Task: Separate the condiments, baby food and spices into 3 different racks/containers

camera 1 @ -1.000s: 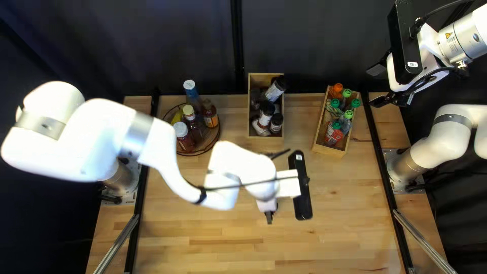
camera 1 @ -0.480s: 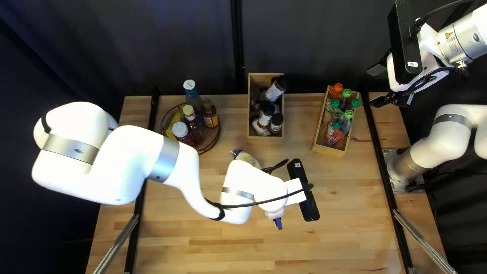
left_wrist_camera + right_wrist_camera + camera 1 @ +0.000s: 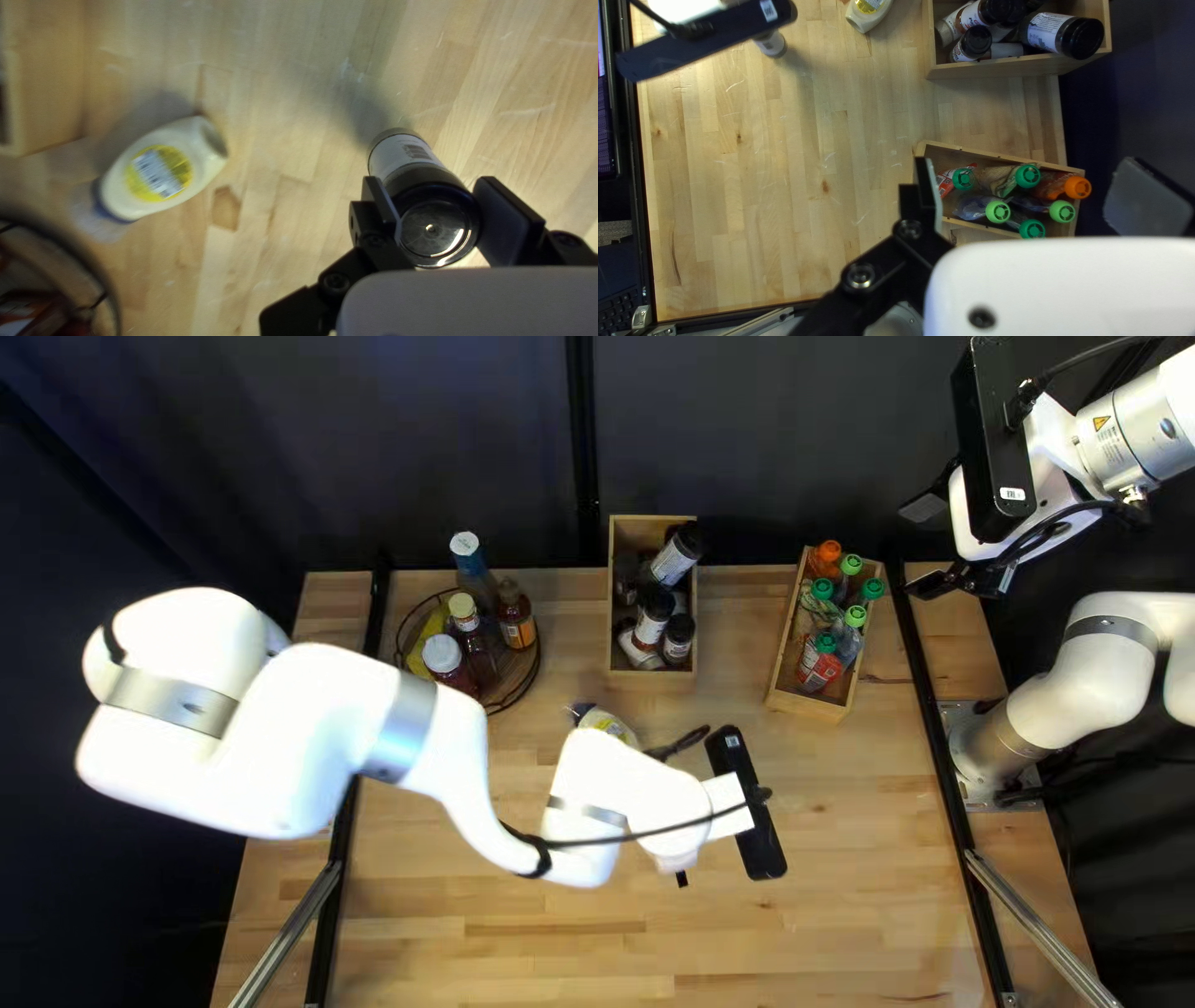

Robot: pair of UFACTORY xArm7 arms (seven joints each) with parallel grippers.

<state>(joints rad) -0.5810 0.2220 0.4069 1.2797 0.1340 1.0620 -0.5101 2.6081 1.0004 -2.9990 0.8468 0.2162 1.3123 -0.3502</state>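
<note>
A cream bottle [image 3: 165,168] lies on the table [image 3: 293,118], a black-lidded jar [image 3: 433,218] between the fingers [image 3: 506,221].

wooden boxes [image 3: 652,681]: 2 | wire rack [image 3: 538,667]: 1 | capped pouches [image 3: 998,211]: 6 | robot arms [image 3: 299,734]: 2

The left arm [image 3: 423,734] is stretching inward, its left gripper [image 3: 681,879] gripping low, while the raised right arm [image 3: 1127,436] is holding its right gripper [image 3: 920,545] wide open.
</note>
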